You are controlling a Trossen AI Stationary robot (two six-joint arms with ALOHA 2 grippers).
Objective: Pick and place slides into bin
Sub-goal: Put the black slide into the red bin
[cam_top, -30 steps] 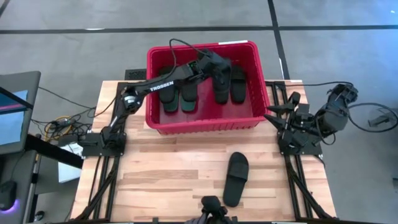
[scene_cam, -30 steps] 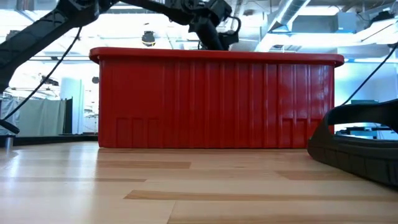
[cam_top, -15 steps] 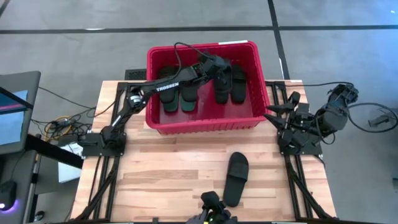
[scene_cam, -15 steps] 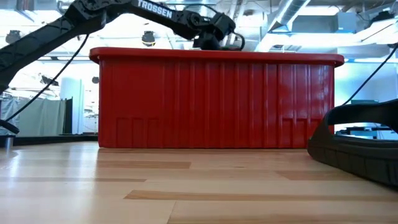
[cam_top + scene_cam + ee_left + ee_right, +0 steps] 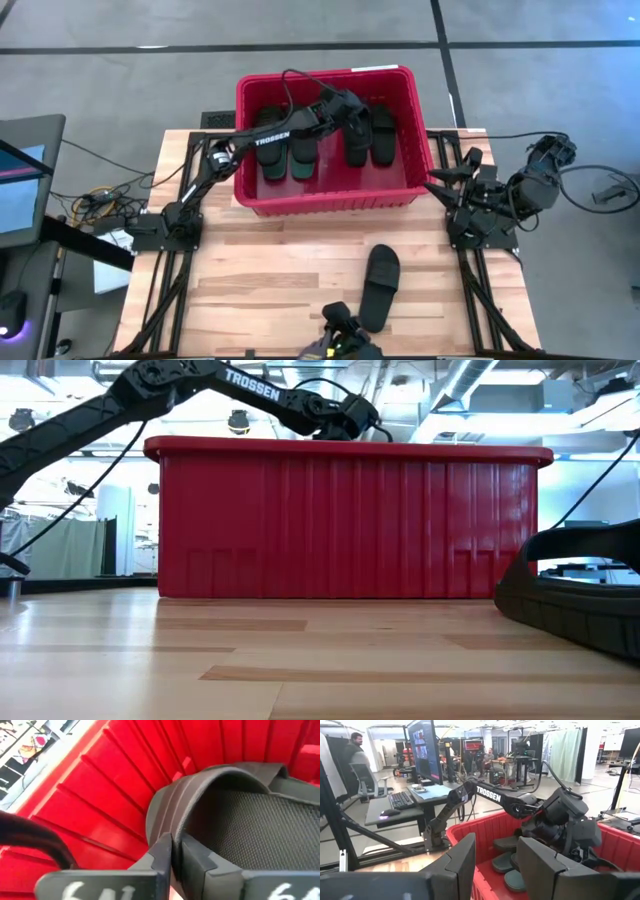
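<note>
Black slide (image 5: 250, 827) at left hand (image 5: 176, 851) fingertips

Even overhead light falls across my pale wooden table (image 5: 270, 270), shadows soft and short. At table height, bright ceiling fixtures wash out the room behind my large red ribbed plastic bin (image 5: 345, 520). The nearest black rubber slide (image 5: 580, 595) sits blurred.
</note>
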